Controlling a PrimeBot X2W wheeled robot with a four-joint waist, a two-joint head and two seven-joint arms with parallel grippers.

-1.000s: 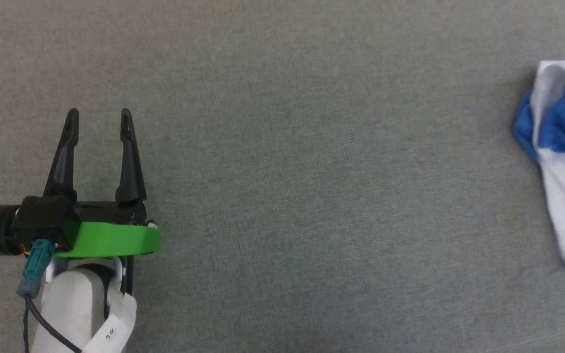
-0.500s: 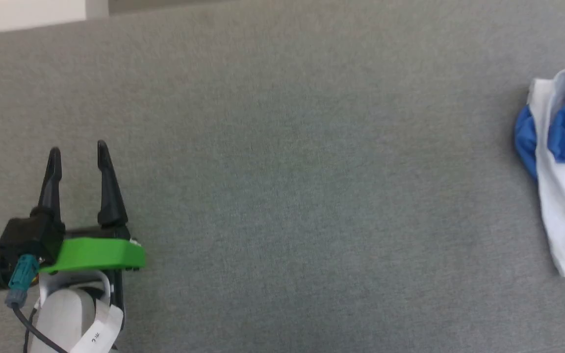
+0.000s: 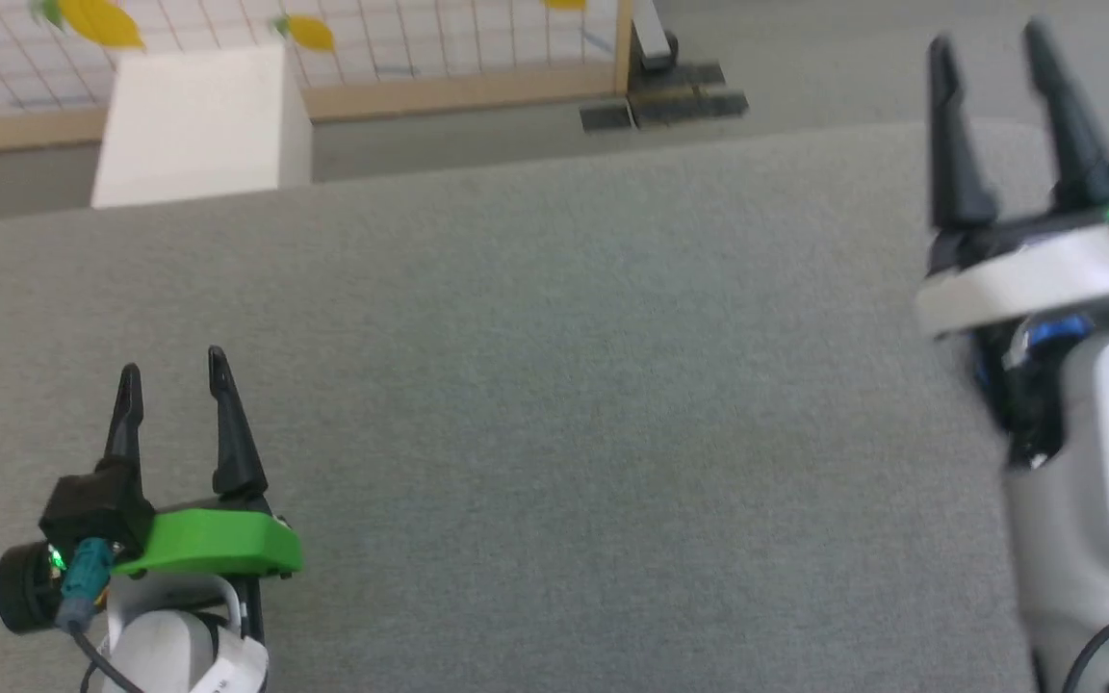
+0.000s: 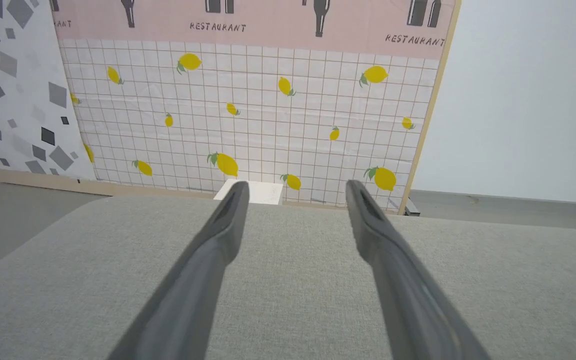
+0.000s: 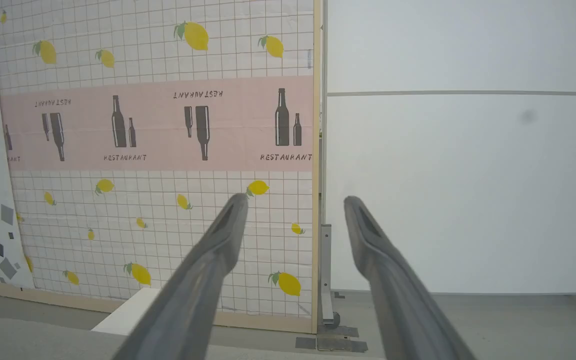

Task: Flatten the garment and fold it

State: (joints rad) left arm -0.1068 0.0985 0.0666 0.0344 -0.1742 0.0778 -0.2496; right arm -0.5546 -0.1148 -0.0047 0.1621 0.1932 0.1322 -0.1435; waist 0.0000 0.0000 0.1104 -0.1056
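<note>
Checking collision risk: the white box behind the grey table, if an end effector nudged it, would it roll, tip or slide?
Probably no rolling: the white box shows flat faces and straight edges. It looks blocky, not slender, so sliding seems likelier than tipping, though the table hides its base. Weight can't be judged from here.

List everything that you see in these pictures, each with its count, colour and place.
surface: one, grey cloth, spread before the robot.
box: one, white, beyond the surface's far edge.
lemon panel: one, white with yellow lemons, behind the box.
speckled panel: one, white and grey, left of lemon panel.
wall: one, white, right of lemon panel.
left tool: one, dark, open, head view's lower left.
right tool: one, dark, open, head view's upper right.
</note>
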